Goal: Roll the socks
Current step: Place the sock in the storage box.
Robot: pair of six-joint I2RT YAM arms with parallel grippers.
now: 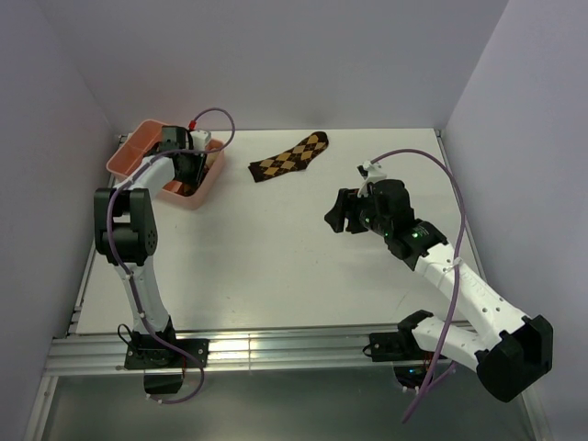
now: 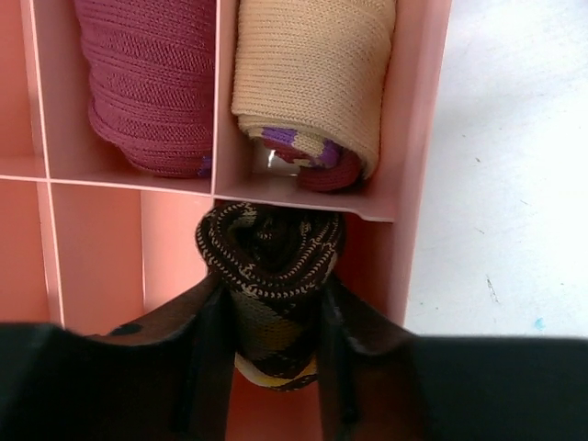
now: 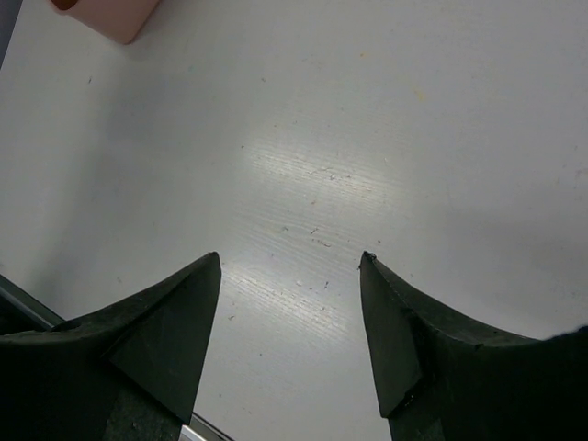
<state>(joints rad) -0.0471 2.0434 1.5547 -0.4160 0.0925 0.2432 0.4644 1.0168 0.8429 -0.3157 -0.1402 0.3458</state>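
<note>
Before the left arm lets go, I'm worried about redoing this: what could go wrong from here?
The rolled sock sits pinched between the fingers of the left gripper inside the pink box; once released it may loosen, as only the grip visibly holds it tight. The fingers crowd that compartment, so pulling out could drag the roll up or shift the box.

No legible text or markings

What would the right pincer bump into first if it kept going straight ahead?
Probably the bare white table; nothing lies between the open right pincer and it. The pink box sits off to the side.
</note>
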